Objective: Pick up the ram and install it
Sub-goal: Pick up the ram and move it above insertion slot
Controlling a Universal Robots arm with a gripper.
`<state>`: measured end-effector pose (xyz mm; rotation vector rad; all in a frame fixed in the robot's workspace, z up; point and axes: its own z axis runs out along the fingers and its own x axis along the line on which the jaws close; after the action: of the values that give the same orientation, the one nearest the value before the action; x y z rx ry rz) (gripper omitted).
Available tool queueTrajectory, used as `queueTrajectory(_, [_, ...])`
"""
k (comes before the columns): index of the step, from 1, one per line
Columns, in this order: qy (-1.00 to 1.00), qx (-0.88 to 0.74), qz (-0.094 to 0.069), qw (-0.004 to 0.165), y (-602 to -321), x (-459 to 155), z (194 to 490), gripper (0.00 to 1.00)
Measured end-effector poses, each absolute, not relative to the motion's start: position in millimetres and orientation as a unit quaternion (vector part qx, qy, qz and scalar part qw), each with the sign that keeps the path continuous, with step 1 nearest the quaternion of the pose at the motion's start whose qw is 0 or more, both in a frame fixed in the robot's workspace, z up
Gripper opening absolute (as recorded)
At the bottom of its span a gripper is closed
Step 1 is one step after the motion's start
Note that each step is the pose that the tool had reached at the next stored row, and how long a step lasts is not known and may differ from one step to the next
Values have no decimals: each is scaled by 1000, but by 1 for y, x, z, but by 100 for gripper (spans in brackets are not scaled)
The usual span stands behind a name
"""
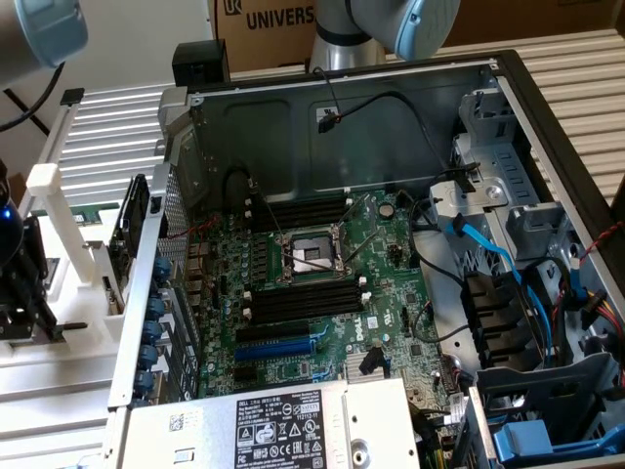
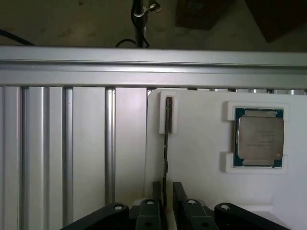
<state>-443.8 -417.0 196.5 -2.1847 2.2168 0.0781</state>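
Bench: ribbed aluminium profile surface (image 2: 67, 158) carrying a white holder block (image 2: 201, 167) and an open computer case (image 1: 508, 107)
Backdrop: cardboard box (image 1: 264, 24) printed "UNIVERS" behind the case, beyond the far edge of the bench; arm joint with a blue cap (image 1: 415, 24) above it
Holder block: lies on the bench outside the case, on the exterior view's left; one of its edges borders bare profile
Ram (image 2: 166, 143): stands on its long edge in a narrow groove along that edge of the holder block; one end sits in a small raised white bracket (image 2: 162, 115); seated in the block, not lifted
Hand (image 2: 166, 188): jaws stand apart, one on each side of the ram at the end away from the bracket; contact with the stick cannot be confirmed
Processor (image 2: 259, 139): lies flat in a white recess of the holder block, well apart from the ram
Motherboard (image 1: 391, 283): lies flat in the case floor
Memory slots (image 1: 303, 298): long black banks on both sides of the processor socket (image 1: 308, 254)
Expansion slot (image 1: 278, 347): long, blue, between the memory slots and the power supply
Power supply (image 1: 322, 401): silver box with a printed label, at the near edge of the case
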Motion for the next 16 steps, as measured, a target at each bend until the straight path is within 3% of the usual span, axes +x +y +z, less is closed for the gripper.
queueTrajectory(2, [712,-702,26,13,-417,-444,196,22])
queueTrajectory(3, [712,-702,27,11,-417,-444,197,13])
queueTrajectory(11, [712,-702,27,10,-417,-444,198,13])
queueTrajectory(16, [712,-702,25,12,-415,-446,218,13])
